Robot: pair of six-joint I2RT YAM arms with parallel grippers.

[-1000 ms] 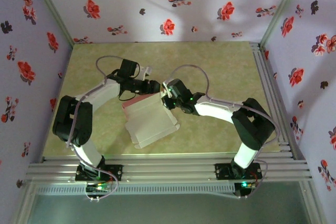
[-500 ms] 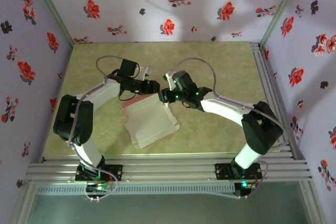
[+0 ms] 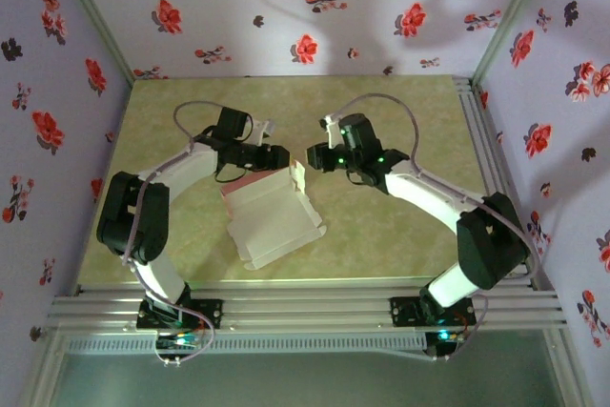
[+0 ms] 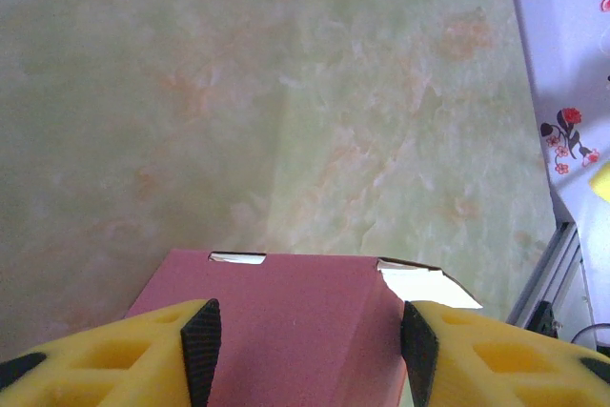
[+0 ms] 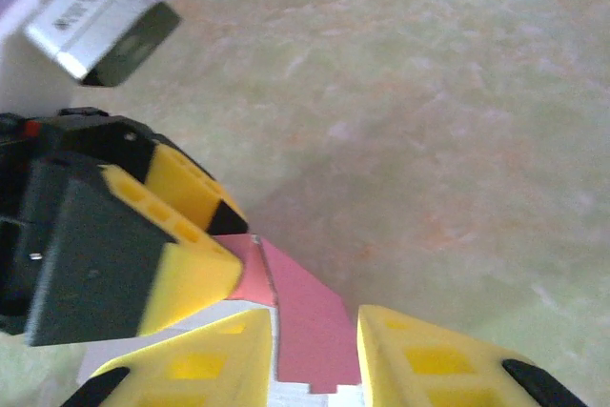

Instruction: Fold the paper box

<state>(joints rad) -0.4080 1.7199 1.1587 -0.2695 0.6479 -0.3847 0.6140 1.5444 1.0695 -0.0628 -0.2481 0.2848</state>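
The left gripper (image 4: 310,345) has its yellow fingers (image 4: 105,369) standing apart, black pads (image 4: 202,345) facing each other. The salmon-pink face of the paper box (image 3: 272,221) lies across the gap between them and runs on under the left-hand finger. Whether the pads press on the card, I cannot tell. Seen from above, that gripper sits at the far edge of the box, its arm reaching in from the left with the elbow bent.

The right gripper (image 5: 315,340) is parted too and grips nothing. Through its gap a pink tab (image 5: 295,293) of the box shows, lying beyond the fingertips, and just past it the tips of the left gripper sit at the corner of the card. From above, the right gripper hangs just beside the box's far right corner, apart from it, facing the left gripper.

The box lies opened out near the middle of the table (image 3: 410,111), nearer the left arm, whitish-grey face up and skewed. A short flap (image 3: 297,179) stands upright at its far right corner, and a strip of pink shows along its far edge beneath the left gripper.
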